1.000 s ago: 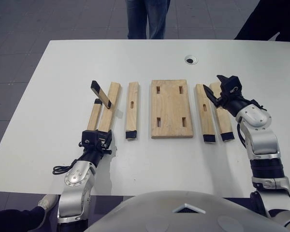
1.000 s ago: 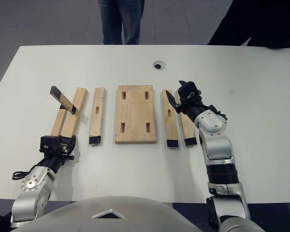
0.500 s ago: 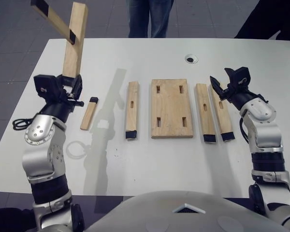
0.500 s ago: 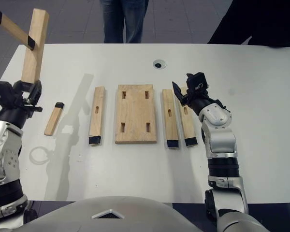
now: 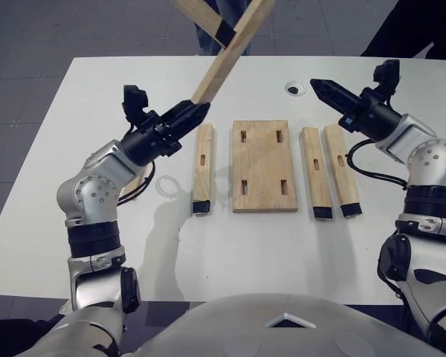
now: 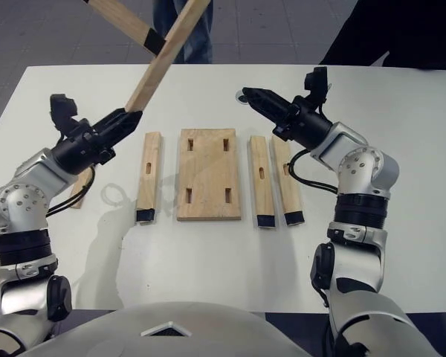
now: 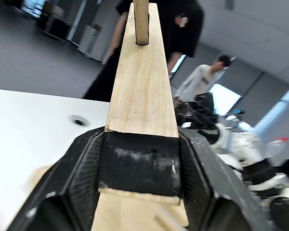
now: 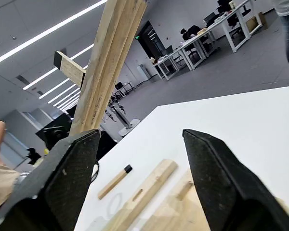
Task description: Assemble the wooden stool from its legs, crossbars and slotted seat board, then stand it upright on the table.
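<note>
My left gripper point(image 5: 193, 111) is shut on the black-tipped end of a wooden leg point(image 5: 230, 52), which slants up over the table's back. A crossbar point(image 5: 204, 13) sticks out of the leg near its middle. The slotted seat board point(image 5: 262, 166) lies flat mid-table. One leg point(image 5: 202, 167) lies to its left and two legs point(image 5: 314, 172) point(image 5: 340, 169) to its right. A short crossbar point(image 6: 78, 195) lies behind my left arm, partly hidden. My right gripper point(image 5: 325, 89) hovers open above the table's back, right of the raised leg, with nothing between its fingers point(image 8: 67, 178).
A round cable hole point(image 5: 293, 90) sits in the white table point(image 5: 381, 230) behind the seat board. The front strip of the table is bare.
My left arm has swung the leg with its crossbar up off the table and rightward toward the middle. My right gripper has lifted off the right-hand legs and moved back and inward.
</note>
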